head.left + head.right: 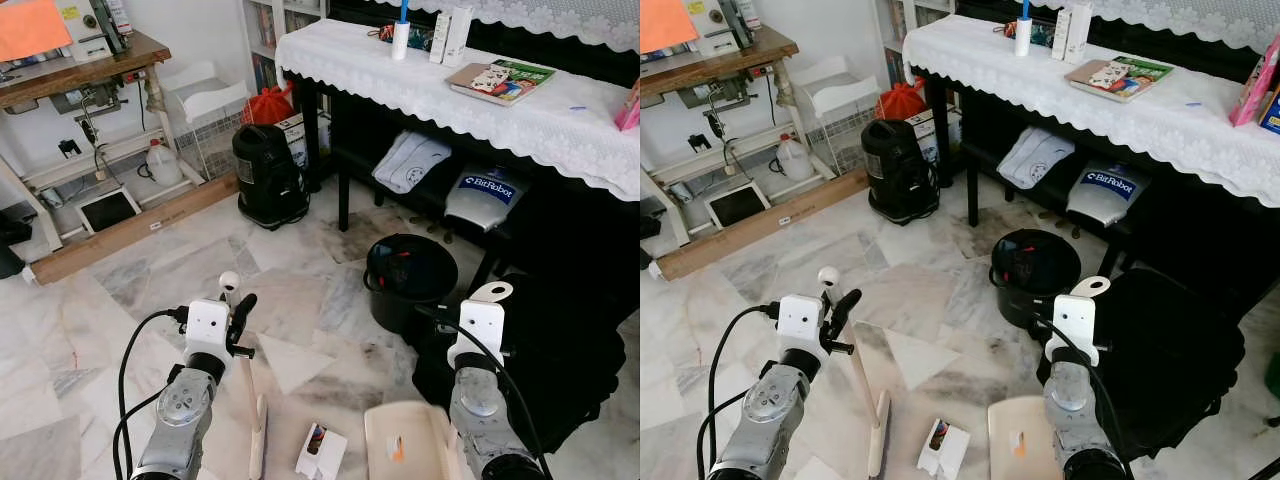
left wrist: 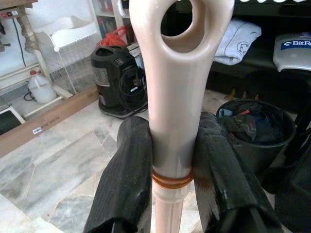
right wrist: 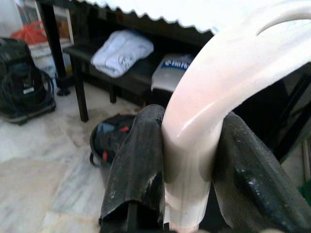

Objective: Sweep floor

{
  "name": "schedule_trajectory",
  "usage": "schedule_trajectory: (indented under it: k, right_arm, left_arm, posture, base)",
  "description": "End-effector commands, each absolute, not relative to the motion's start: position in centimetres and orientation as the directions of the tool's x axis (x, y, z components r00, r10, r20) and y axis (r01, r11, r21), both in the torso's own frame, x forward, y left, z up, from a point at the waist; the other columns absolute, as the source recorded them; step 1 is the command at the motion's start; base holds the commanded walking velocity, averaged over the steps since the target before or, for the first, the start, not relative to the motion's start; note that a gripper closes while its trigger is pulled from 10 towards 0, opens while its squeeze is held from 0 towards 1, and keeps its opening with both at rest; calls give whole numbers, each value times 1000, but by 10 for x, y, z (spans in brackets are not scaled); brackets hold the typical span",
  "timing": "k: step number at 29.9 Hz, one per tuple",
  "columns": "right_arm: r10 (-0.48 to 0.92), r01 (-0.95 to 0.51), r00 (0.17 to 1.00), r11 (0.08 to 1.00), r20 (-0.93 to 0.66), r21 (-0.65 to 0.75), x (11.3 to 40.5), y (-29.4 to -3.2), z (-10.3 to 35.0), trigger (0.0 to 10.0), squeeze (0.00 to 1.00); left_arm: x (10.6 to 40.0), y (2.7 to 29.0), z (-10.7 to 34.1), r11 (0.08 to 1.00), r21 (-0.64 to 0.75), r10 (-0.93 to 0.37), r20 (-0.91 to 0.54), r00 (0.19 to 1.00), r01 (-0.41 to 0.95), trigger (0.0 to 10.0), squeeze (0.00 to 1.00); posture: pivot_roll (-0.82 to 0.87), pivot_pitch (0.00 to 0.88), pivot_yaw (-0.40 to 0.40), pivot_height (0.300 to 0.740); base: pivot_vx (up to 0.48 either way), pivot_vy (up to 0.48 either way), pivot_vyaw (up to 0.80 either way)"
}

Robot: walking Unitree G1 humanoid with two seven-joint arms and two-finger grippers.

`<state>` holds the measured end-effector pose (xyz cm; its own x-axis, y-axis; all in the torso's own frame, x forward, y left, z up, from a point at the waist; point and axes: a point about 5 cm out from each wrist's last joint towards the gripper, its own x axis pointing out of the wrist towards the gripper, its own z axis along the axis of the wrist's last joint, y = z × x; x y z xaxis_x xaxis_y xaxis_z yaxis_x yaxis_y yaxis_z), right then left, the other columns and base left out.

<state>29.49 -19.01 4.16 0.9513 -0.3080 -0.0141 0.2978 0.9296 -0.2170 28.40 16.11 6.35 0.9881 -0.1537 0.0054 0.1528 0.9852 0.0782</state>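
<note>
My left gripper (image 2: 173, 145) is shut on the cream broom handle (image 2: 175, 87), just below the hanging hole at its end. The same handle (image 1: 244, 375) slants down to the broom head (image 1: 258, 445) on the marble floor in front of me. My right gripper (image 3: 188, 136) is shut on the curved cream handle of the dustpan (image 3: 209, 97). The dustpan's tray (image 1: 405, 440) rests low at the front, right of the broom head. A small white carton (image 1: 320, 452) lies on the floor between broom head and dustpan.
A black bin (image 1: 410, 275) with rubbish stands ahead on the right, a black bag (image 1: 565, 350) beside it. A table with a white lace cloth (image 1: 450, 95) spans the back right. A black appliance (image 1: 268, 175), a wooden plank (image 1: 130, 230) and a workbench (image 1: 70, 70) stand at the back left.
</note>
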Motion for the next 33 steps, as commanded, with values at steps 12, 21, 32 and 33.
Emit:
schedule_trajectory:
  k: [12, 21, 32, 33]
  right_arm:
    - [-277, 268, 961, 939, -11, -215, 287, -181, 35, 10000, 0]
    - [-271, 251, 961, 941, -63, -226, 278, -175, 20, 10000, 0]
    - [-265, 228, 953, 947, -150, -225, 266, -169, 3, 10000, 0]
    - [-264, 227, 952, 948, -153, -223, 266, -168, 2, 10000, 0]
  left_arm:
    - [287, 165, 76, 984, 98, -153, 62, 986, 146, 10000, 0]
    - [283, 168, 71, 979, 105, -177, 20, 984, 174, 10000, 0]
    - [286, 177, 64, 978, 110, -171, -38, 984, 174, 10000, 0]
    - [286, 180, 65, 980, 109, -164, -37, 986, 167, 10000, 0]
  posture:
    - [112, 0, 72, 740]
    - [117, 11, 89, 740]
    - [115, 19, 92, 740]
    - [115, 19, 92, 740]
  base:
    - [0, 0, 0]
    - [0, 0, 0]
    - [0, 0, 0]
    - [0, 0, 0]
